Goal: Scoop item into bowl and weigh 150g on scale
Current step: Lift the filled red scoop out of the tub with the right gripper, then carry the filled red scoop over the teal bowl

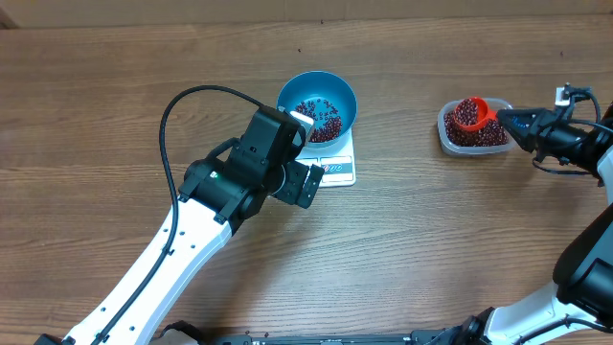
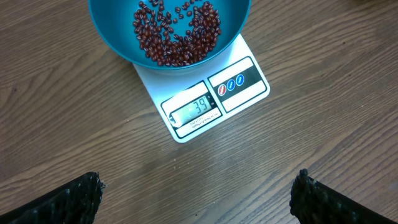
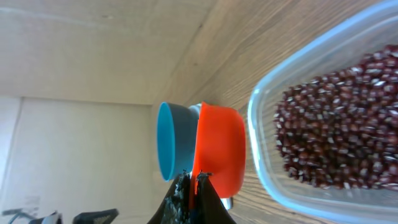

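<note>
The blue bowl (image 1: 317, 103) is seated on the white scale (image 2: 158, 84) on the counter (image 1: 115, 77), and a shallow layer of maroon beans (image 2: 177, 34) is held in it, with 39 shown on the display. The left fingers (image 2: 68, 202) are spread fully wide just in front of the scale, and nothing is gripped by them. The right fingers (image 3: 180, 202) are closed tight on the handle of an orange scoop (image 3: 221, 149), which is held over the clear tub (image 3: 264, 118) of beans, well apart from the scale.

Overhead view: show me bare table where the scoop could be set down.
Bare table lies between the bowl and the tub, and along the far edge behind both. Crowded: the left gripper beside the scale.
</note>
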Motion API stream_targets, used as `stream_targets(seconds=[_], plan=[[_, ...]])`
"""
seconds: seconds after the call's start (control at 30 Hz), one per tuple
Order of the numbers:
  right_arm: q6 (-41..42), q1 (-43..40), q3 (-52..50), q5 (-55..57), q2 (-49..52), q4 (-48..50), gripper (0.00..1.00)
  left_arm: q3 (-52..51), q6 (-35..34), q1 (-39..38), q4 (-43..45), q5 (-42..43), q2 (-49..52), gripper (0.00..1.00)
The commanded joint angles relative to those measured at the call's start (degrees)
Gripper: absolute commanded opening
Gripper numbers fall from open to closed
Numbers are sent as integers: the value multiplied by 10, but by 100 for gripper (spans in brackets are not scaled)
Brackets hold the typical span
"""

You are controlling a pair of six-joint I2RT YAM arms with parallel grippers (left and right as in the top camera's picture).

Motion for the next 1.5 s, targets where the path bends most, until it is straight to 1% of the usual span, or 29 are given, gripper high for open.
stream_targets(seconds=[0.0,0.2,0.37,0.47,0.63,1.0,1.27,1.47], plan=[[-2,0,-6,-39,4,0,4,7,13,-1,0,2,5,100],[2,24,-6,-69,4,1,4,7,13,-1,0,2,5,99],[4,54,-6,-69,4,3,4,7,13,-1,0,2,5,100],[30,72,-6,-68,4,20,4,7,13,-1,0,2,5,99],[49,107,-6,-68,4,47,4,7,13,-1,0,2,5,100],[156,196,-6,-63,4,170,4,7,13,-1,0,2,5,100],[185,263,-6,-21,4,214,4,7,13,-1,0,2,5,100],[211,301,-6,-5,4,281,4,7,13,-1,0,2,5,100]])
